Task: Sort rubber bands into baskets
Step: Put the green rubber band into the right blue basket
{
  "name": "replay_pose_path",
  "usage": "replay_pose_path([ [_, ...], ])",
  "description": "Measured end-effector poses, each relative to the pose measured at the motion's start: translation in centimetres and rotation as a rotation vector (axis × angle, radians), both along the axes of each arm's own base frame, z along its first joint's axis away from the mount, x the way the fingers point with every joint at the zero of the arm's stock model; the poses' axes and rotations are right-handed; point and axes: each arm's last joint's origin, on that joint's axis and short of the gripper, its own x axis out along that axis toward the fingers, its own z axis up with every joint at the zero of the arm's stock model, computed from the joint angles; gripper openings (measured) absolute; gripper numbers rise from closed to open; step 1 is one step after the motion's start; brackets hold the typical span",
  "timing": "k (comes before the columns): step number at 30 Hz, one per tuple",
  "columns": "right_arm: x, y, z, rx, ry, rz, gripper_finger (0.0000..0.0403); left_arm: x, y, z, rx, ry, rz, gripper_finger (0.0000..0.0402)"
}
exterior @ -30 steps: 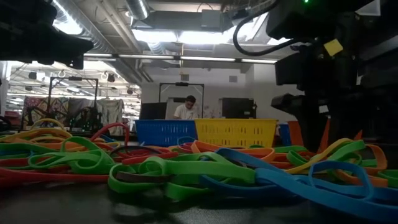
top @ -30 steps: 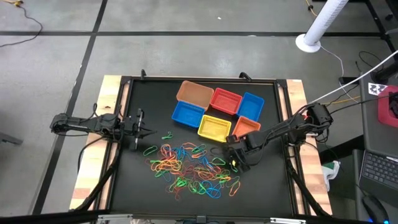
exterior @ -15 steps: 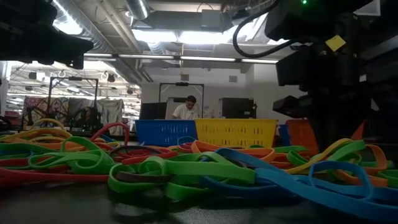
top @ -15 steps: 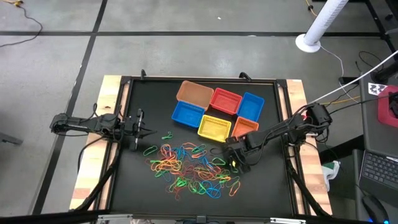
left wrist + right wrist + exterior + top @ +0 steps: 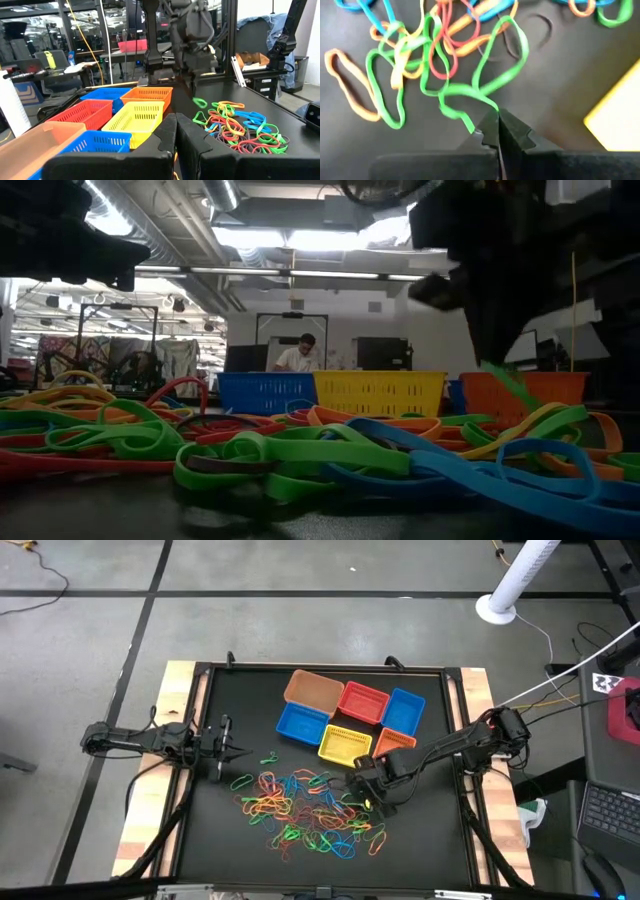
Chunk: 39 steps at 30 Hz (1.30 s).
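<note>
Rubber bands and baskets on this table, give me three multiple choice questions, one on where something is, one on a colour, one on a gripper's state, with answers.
1. Where does the pile of rubber bands lie?
A. in front of the baskets
B. inside the yellow basket
C. beside the left gripper's fingers

2. What colour is the band pinched by the right gripper?
A. red
B. green
C. blue

3. What state is the left gripper in?
A. shut on a band
B. wide open
C. shut and empty

Answers:
1 A, the high view shows the pile on the mat, nearer the camera than the baskets.
2 B, the right wrist view shows a green loop caught at the fingertips.
3 C, its fingers meet with nothing between them.
</note>
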Motion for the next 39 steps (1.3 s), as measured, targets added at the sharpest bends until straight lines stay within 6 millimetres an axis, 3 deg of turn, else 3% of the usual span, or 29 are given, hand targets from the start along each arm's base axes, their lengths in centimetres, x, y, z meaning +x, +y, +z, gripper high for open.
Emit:
replay_pose_path([
  [7,-0.4,-0.9,3.6,-0.154,0.100,0.009,0.0002,0.0,0.0,0.0,0.000,0.000,0.000,0.0004],
  [13,-1.1,-3.6,5.3,-0.235,0.176,-0.027,0.0001,0.0,0.0,0.0,-0.027,0.000,0.001,0.0004],
  [20,-2.5,-8.8,7.0,-0.307,0.240,-0.128,0.0001,0.0,0.1,0.1,-0.099,-0.006,0.022,0.0004],
  [26,-3.4,-14.5,7.4,-0.359,0.277,-0.228,0.0000,0.0,0.2,0.6,-0.106,-0.053,0.050,0.0004],
  [32,-4.7,-19.7,7.2,-0.313,0.318,-0.346,0.0001,0.0,0.3,1.4,-0.162,-0.142,0.081,0.0004],
  [39,-6.5,-23.6,7.1,-0.196,0.317,-0.504,0.0018,0.7,0.3,1.8,-0.163,-0.164,0.106,0.0004],
])
